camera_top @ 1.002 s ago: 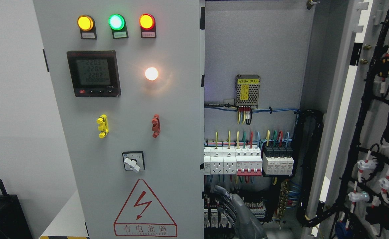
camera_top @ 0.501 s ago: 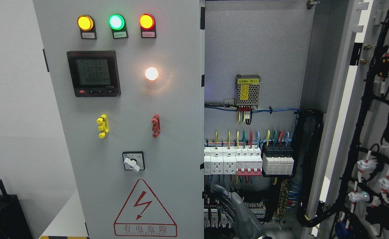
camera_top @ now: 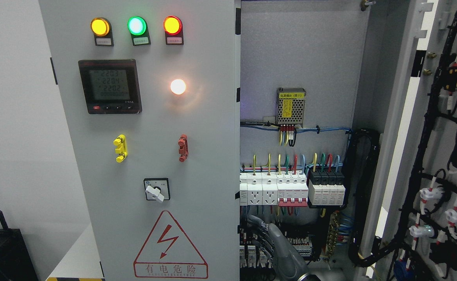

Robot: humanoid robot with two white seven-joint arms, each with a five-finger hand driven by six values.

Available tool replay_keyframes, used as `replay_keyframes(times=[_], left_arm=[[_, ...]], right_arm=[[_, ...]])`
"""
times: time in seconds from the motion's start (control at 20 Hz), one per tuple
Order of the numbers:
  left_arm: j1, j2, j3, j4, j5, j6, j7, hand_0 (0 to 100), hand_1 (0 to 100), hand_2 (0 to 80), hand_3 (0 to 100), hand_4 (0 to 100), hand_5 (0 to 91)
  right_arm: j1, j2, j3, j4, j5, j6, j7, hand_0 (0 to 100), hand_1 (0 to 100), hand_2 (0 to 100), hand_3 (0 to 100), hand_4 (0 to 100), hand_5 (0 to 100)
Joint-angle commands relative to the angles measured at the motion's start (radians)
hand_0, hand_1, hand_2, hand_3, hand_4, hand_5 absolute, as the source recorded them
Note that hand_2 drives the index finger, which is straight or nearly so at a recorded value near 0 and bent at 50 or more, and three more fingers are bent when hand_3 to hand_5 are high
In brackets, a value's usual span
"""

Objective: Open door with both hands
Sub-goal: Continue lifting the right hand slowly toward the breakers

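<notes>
The hand [camera_top: 277,249] at bottom centre is cut off by the frame's lower edge; its side cannot be told.

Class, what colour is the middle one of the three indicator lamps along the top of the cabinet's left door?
Green; the middle lamp shows best in the head view.

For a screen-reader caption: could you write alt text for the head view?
An electrical cabinet stands with its right door swung open, baring breakers and wiring, while the left door, with three lit lamps and a meter, is closed. A grey robot hand rises from the bottom edge by the left door's inner edge.
</notes>
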Motion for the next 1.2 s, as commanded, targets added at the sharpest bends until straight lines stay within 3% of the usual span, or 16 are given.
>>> replay_keyframes(times=[0.0, 0.2, 0.65, 0.85, 1.15], left_arm=[[0.000, 0.000, -0.001, 0.000, 0.000, -0.001, 0.000, 0, 0, 0.0, 0, 3, 0.0], [0.000, 0.000, 0.000, 0.000, 0.000, -0.001, 0.000, 0, 0, 0.0, 0, 3, 0.0], [0.000, 0.000, -0.001, 0.000, 0.000, -0.001, 0.000, 0, 0, 0.0, 0, 3, 0.0], [0.000, 0.000, -0.001, 0.000, 0.000, 0.001, 0.000, 0, 0, 0.0, 0, 3, 0.0], [0.000, 0.000, 0.000, 0.000, 0.000, -0.001, 0.000, 0, 0, 0.0, 0, 3, 0.0]], right_arm=[[-0.018, -0.001, 0.013, 0.018, -0.001, 0.001, 0.000, 0, 0, 0, 0, 0, 0], [-0.023, -0.003, 0.034, 0.017, -0.087, 0.002, 0.000, 0, 0, 0, 0, 0, 0], [-0.050, -0.007, 0.042, 0.032, -0.090, 0.002, 0.002, 0, 0, 0, 0, 0, 0], [-0.057, -0.023, 0.051, 0.037, -0.090, 0.001, 0.065, 0, 0, 0, 0, 0, 0], [-0.066, -0.034, 0.053, 0.064, -0.092, 0.001, 0.066, 0, 0, 0, 0, 0, 0]])
